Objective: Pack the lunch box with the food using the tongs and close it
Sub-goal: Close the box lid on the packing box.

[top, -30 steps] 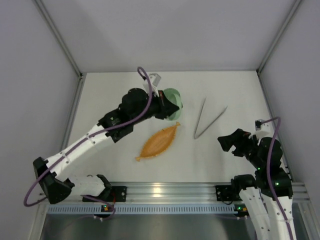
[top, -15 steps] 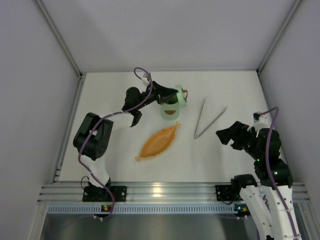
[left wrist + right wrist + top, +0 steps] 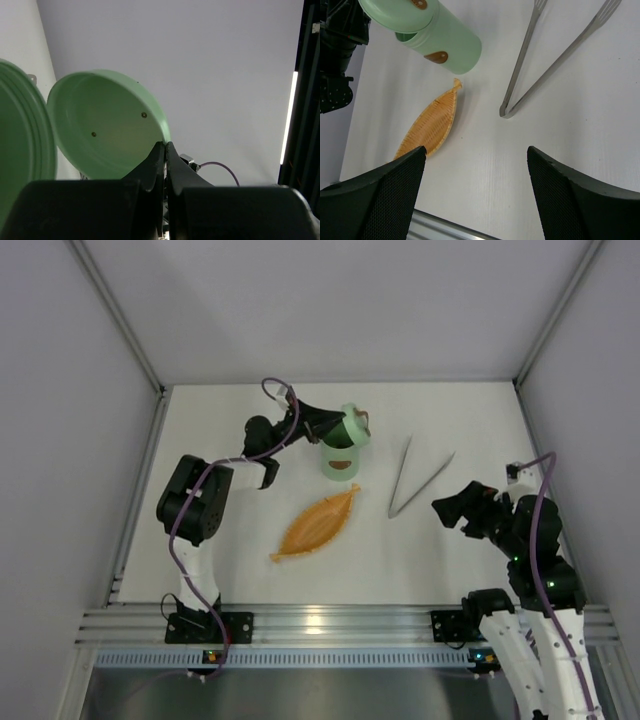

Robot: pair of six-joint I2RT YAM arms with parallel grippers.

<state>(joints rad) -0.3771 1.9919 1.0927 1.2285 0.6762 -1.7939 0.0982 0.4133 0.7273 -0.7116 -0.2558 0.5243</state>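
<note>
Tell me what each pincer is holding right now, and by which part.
The left pincer is shut on the green lid, pinching it at the rim. The right pincer is open and holds nothing.

We find the lunch box [image 3: 340,464] upright on the table [image 3: 400,560], towards the far side and a little left of centre, with the lid [image 3: 349,426] tilted above its top. The tray [image 3: 316,523] lies just in front of it, slanting towards the near left (its far tip close to the box's foot). Right of the box lie the tongs [image 3: 394,508], joined end nearest us, near the tray but not touching it.
</note>
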